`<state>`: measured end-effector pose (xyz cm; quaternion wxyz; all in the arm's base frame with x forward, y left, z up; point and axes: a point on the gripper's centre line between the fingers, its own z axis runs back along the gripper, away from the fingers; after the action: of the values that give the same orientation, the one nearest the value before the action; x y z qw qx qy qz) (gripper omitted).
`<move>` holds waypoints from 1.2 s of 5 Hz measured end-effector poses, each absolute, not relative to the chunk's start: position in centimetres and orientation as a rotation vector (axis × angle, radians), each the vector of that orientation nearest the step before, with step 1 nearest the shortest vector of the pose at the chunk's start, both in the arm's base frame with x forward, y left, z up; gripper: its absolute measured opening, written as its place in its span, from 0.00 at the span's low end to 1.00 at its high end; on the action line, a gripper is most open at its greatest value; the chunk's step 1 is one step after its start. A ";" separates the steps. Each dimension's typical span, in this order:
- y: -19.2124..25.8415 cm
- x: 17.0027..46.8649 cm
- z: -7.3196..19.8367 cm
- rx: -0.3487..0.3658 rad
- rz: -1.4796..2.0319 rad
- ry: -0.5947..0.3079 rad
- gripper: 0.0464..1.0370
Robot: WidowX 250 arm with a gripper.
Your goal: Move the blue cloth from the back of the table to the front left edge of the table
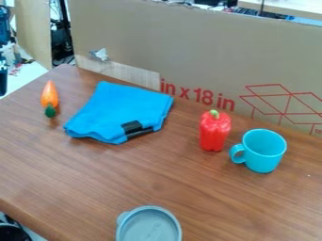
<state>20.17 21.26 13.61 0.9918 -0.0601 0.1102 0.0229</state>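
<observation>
The pincer's state I cannot tell: released, clenched or grasping. On the brown wooden worktop, a folded bright-blue cloth with a black band lies toward eleven o'clock. An orange toy carrot with a green top lies at ten, its green end toward six. A glossy red plastic bell pepper stands upright at two, near an upright turquoise mug at three, its handle toward nine. A grey round dish or lid sits at six, and a tall brown cardboard panel rises behind at twelve.

The pepper looks easy to topple: a sideways brush could tip it into the mug. A push on the handle could swivel the mug. The carrot may roll if nudged off-centre, and the cloth's loose layers could slip or unfold if only the top one is pinched.
</observation>
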 end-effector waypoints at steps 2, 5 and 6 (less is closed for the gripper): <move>19.2 22.6 12.3 -0.241 0.043 0.114 0.96; 15.3 32.2 9.8 -0.151 0.136 0.072 0.96; 15.0 34.6 8.6 -0.136 0.159 0.069 0.96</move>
<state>34.57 14.96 8.64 0.9939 -0.0679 0.0346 0.0796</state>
